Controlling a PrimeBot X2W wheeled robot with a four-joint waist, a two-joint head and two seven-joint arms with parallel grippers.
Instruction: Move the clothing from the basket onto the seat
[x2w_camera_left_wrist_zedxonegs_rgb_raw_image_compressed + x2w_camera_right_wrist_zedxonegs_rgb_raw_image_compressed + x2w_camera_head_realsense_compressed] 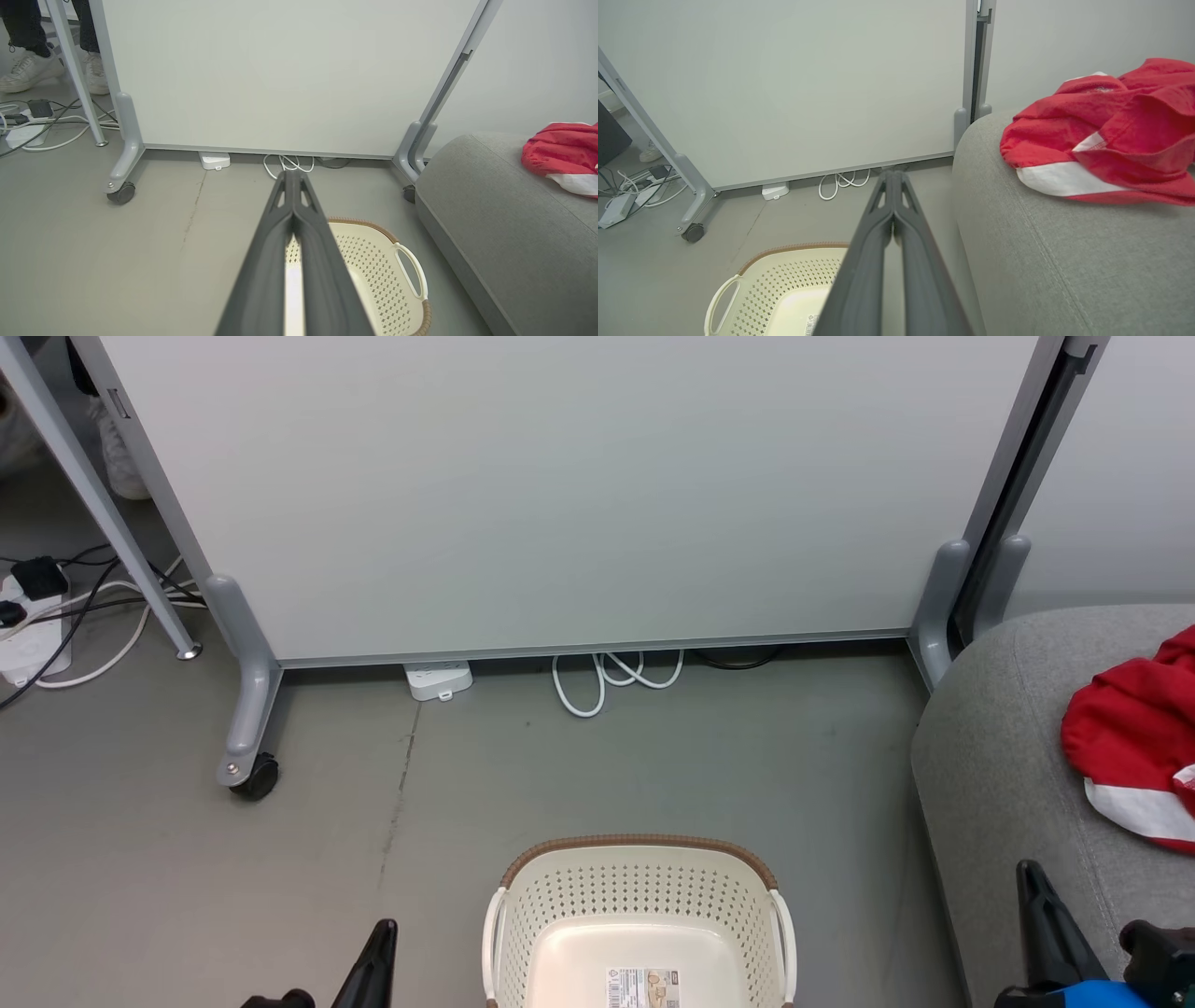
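The red clothing [1134,733] with white stripe panels lies crumpled on the grey seat [1004,775] at the right; the clothing [1106,135] also shows on the seat [1045,252] in the right wrist view, and the clothing [563,151] shows in the left wrist view. The cream basket [639,905] with a brown rim stands on the floor at bottom centre, with only a label inside. My left gripper [292,175] is shut, with nothing held, left of the basket [373,261]. My right gripper [893,173] is shut and holds nothing, between the basket [784,284] and the seat.
A white wheeled partition [560,495] stands behind the basket, its castor leg [247,747] at left. A power strip [439,679] and coiled white cable [611,677] lie under it. More cables [56,616] lie at far left. A person's white shoes [28,70] are behind the partition.
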